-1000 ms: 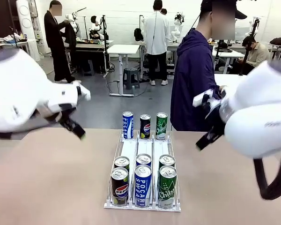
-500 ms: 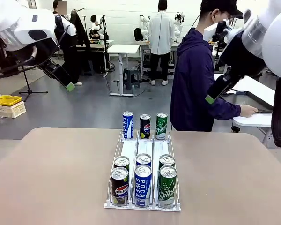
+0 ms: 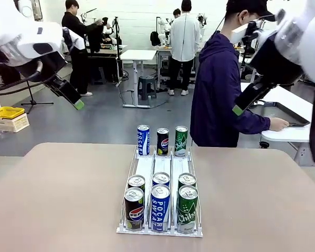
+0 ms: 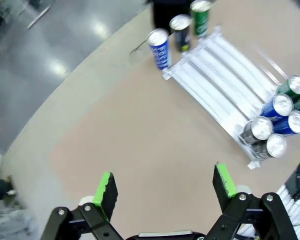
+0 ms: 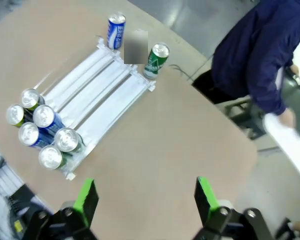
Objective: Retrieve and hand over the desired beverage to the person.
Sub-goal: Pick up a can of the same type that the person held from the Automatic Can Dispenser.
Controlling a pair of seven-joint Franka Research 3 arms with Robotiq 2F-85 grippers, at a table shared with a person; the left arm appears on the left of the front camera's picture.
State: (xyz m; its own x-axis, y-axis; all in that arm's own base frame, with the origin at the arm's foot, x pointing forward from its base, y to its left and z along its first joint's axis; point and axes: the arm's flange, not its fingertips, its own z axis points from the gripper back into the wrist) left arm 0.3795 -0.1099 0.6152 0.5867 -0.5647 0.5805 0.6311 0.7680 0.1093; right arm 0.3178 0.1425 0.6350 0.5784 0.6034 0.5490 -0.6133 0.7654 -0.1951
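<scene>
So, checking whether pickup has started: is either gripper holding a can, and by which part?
Nothing is held: the left gripper and right gripper both hang open off to the sides of the cans.

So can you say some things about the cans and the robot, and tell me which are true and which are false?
1. The left pincer and the right pincer are open and empty. True.
2. The white rack holds six cans at its near end. True.
3. The cans beyond the rack's far end lie on their sides. False: the blue Pocari can, the Pepsi can and the green can stand upright.
4. The person holds a can. False: the hand rests on a side table, with no can.
</scene>
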